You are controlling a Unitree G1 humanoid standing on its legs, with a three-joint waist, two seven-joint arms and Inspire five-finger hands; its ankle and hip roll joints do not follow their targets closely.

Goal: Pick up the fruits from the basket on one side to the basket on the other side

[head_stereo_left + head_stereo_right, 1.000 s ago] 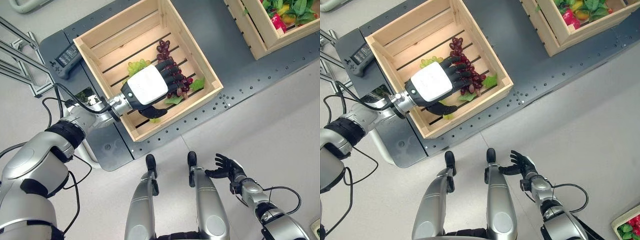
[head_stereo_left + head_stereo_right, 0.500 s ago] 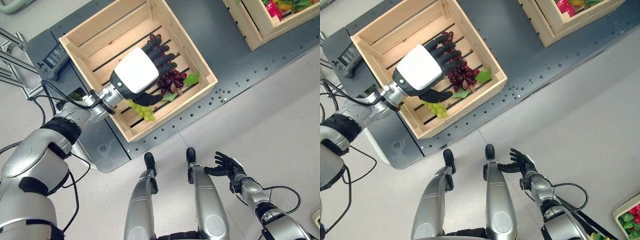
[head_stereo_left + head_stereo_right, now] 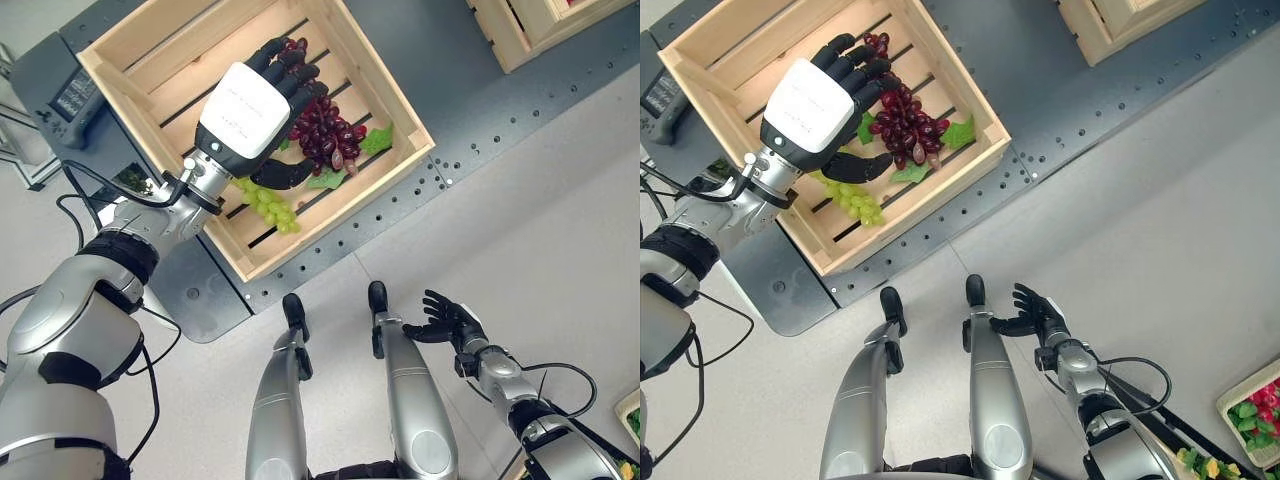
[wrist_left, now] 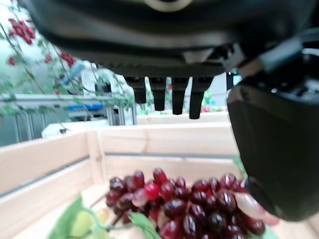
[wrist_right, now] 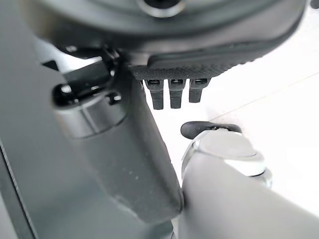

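Dark grey platform [image 3: 480, 110] runs across the top of the head views, from 10 o'clock to 2 o'clock. Rows of small holes [image 3: 440, 180] line its near edge. Grey box-shaped device [image 3: 65, 92] sits on the platform's corner at 10 o'clock. Pale metal frame piece [image 3: 22, 160] stands just beside the platform at 9 o'clock. Light grey floor [image 3: 560, 230] takes up the 3 to 6 o'clock area. Spare wooden crate [image 3: 1248, 418] with red and green produce sits on the floor at the 4 o'clock edge, well apart from the platform. In the left wrist view, red-berried foliage [image 4: 20, 30] hangs at 10 o'clock, with blurred grey shelving [image 4: 50, 99] behind it.
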